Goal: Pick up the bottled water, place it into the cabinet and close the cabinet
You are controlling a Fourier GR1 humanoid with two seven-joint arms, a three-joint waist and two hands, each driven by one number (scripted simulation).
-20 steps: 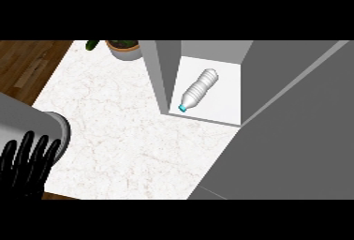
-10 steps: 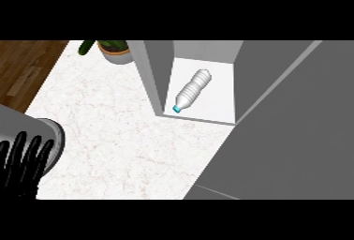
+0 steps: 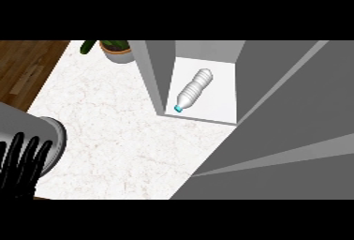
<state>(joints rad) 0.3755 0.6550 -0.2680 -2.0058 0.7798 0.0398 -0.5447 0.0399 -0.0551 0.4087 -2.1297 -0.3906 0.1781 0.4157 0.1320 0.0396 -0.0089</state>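
1. The clear plastic water bottle with a blue cap [image 3: 193, 90] lies on its side on the white floor of the grey open cabinet [image 3: 158, 70], cap toward the front edge.
2. My left robot hand [image 3: 21, 164], black, rests at the lower left over the white marble table [image 3: 117, 136], fingers straight and apart, holding nothing.
3. A potted green plant [image 3: 116, 49] stands just left of the cabinet.

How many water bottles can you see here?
1. The water bottle lies on its side on the cabinet floor, its blue cap towards the counter. The large grey door at the right could hide others.
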